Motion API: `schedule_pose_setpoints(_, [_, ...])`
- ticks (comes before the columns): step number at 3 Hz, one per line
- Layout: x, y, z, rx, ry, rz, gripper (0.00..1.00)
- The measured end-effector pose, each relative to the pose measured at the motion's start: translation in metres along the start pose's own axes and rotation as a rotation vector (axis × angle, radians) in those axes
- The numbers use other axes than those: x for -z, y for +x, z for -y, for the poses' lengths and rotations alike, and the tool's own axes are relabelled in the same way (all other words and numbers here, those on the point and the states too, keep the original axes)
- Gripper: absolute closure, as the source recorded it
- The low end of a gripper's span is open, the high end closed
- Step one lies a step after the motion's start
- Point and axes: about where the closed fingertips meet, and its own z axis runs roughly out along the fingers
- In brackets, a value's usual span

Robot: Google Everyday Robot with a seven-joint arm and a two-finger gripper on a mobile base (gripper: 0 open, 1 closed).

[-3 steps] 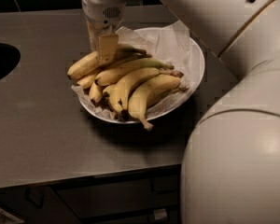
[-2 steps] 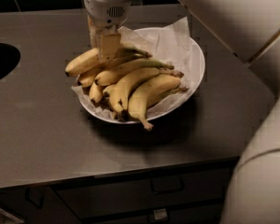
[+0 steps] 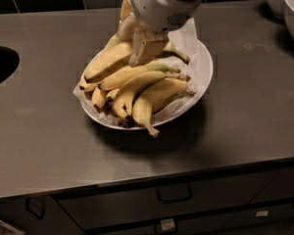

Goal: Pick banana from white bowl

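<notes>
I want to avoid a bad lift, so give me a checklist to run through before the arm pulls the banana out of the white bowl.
1. Gripper above the pile inside the white bowl: ok.
2. Gripper meets the banana, the top one on the left, near its middle: ok.
3. Banana actually held: cannot tell.
4. Banana free of the others: not ok; the neighbouring banana lies along its lower side and may shift on the lift.
5. White bowl fully on the counter: ok.
6. Smaller bowls at the far right, apart from the arm: ok.
</notes>
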Motion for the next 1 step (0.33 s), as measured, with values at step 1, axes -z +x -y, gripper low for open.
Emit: schedule_pose_setpoints(1, [0.0116,-0.0013,0.01,-0.006,0.083,0.006,1.0])
